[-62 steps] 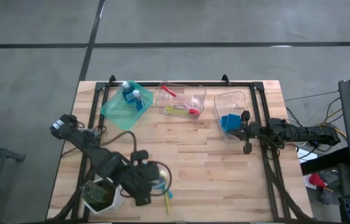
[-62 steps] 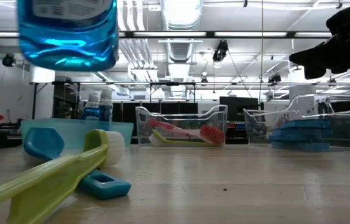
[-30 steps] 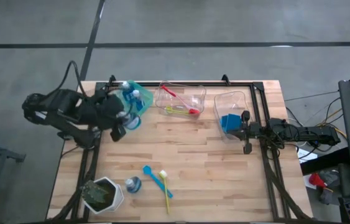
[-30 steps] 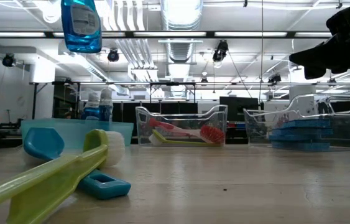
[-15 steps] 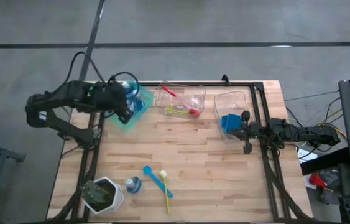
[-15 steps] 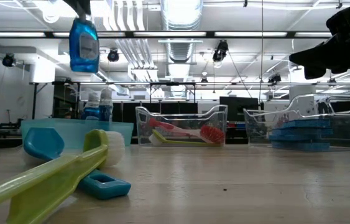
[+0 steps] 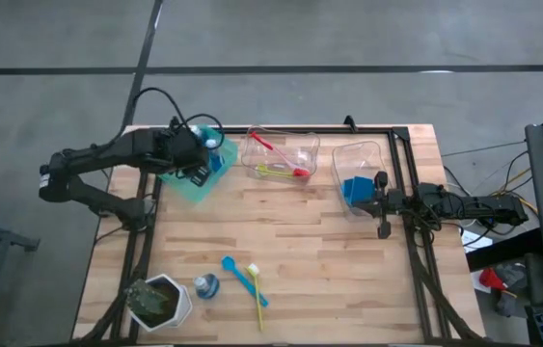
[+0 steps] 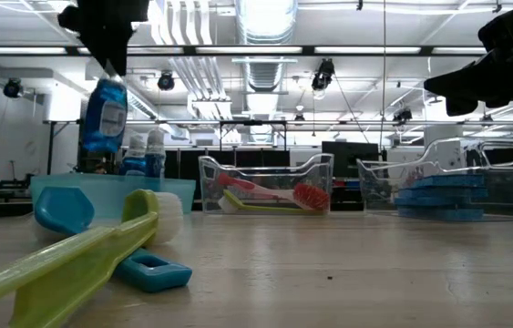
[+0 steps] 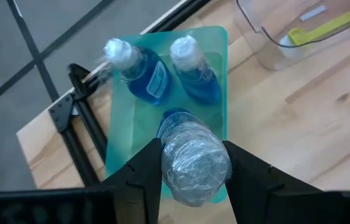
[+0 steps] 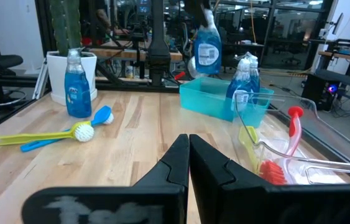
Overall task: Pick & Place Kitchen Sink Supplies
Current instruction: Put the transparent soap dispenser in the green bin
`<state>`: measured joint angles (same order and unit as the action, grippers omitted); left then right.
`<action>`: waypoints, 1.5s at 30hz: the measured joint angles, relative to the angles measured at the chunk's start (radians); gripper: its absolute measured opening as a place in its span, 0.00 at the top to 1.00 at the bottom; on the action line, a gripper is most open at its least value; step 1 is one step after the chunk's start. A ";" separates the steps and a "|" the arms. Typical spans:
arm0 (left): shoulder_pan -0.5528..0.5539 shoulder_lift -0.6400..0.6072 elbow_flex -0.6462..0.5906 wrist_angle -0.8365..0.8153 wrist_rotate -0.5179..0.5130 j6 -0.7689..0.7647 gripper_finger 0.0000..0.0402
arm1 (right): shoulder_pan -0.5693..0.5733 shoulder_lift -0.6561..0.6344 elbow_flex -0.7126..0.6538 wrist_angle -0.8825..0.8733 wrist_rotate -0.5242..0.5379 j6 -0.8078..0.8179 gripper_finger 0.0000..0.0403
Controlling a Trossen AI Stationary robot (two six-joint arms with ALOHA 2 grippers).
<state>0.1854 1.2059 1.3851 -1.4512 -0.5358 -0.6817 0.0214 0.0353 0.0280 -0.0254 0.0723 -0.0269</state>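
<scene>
So I've got the left gripper [image 9: 192, 167] clamped about half-open on a bottle [image 9: 190, 155] of blue soap, hanging it right over the green bin [image 7: 183, 177] at roughly 11 o'clock on the table [image 7: 348, 280]. Two bottles [image 9: 162, 71] are in there already, packed toward the far end, so the free floor is the near half. My plan: drop straight down into that gap, keep the bottle upright, and don't let go until the base is on the bin floor, otherwise it'll tip into its neighbours or over the rim. The bin's walls are low and the clear brush bin [image 7: 281, 154] sits just beside it at 12 o'clock, so I wouldn't swing sideways on the way out, just lift straight up. Right gripper [image 7: 384, 231] is shut on nothing, parked at 3 o'clock beside the sponge bin [image 7: 363, 154], well out of my way. Still left at 7 o'clock: another bottle [image 7: 205, 285], a teal brush [image 7: 235, 273] and a yellow-green brush [image 7: 257, 301], next to the plant pot [image 7: 160, 303]. Loads of bare wood mid-table for the trip back.
</scene>
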 joint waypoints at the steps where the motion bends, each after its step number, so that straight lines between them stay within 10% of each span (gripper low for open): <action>1: 0.012 -0.004 -0.021 0.024 0.005 0.011 0.65 | 0.000 0.000 0.000 0.000 0.000 0.000 0.98; 45: 0.679 -0.165 -0.479 0.492 0.322 0.274 0.65 | 0.000 0.000 0.000 0.000 0.000 0.000 0.98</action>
<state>0.8641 1.0409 0.9060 -0.9591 -0.2137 -0.4081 0.0212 0.0356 0.0280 -0.0254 0.0723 -0.0269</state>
